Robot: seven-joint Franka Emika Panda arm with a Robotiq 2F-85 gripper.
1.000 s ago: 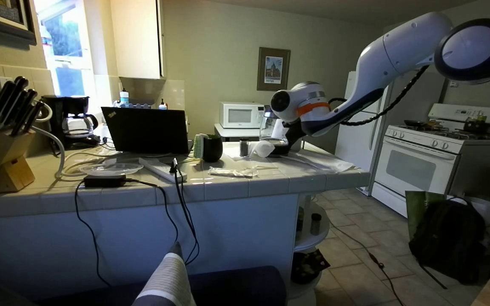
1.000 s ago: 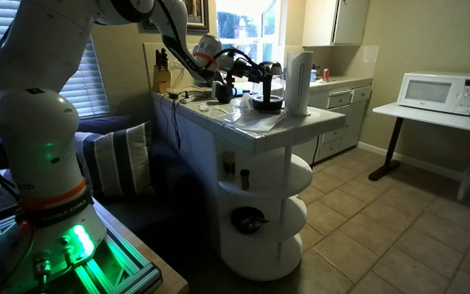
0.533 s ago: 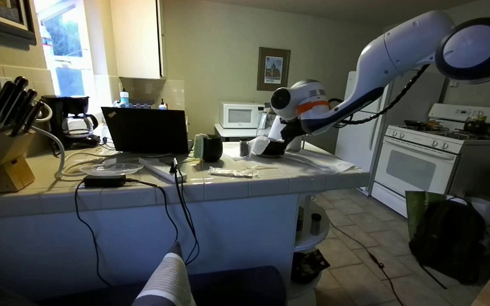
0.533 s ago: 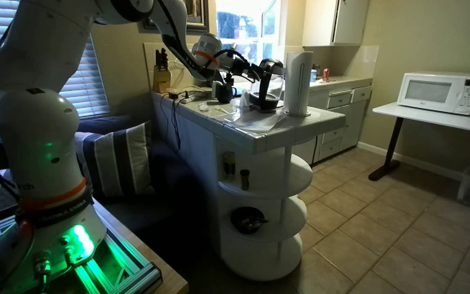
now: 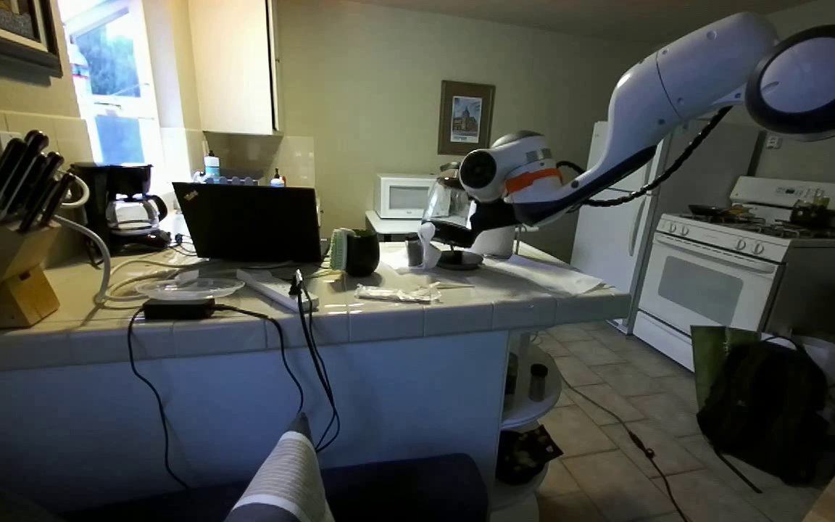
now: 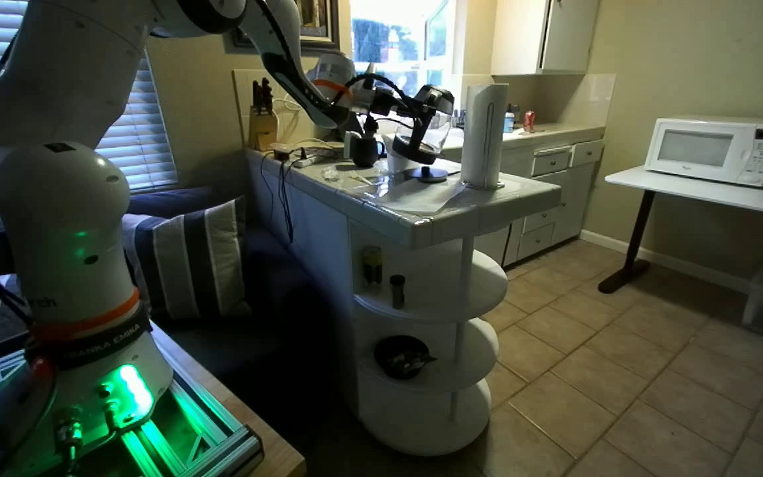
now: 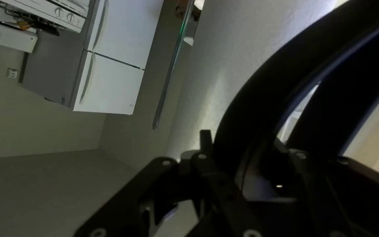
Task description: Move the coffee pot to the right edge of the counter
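Pot (image 5: 445,205) hangs tilted just above the dark disc (image 6: 426,175) on the counter (image 6: 461,224), gripper (image 6: 419,113) clamped on its handle (image 7: 271,85). Level it, I'd say; swing wide of the roll (image 6: 484,139); lower slowly at the counter's right edge.

Black laptop (image 5: 249,221), knife block (image 5: 8,264), white microwave (image 6: 719,152)

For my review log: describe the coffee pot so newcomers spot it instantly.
Find the tiled counter; near its end stands a white roll. Beside that, the gripper holds the coffee pot: unlike the roll, it is clear, black-handled and tilted.
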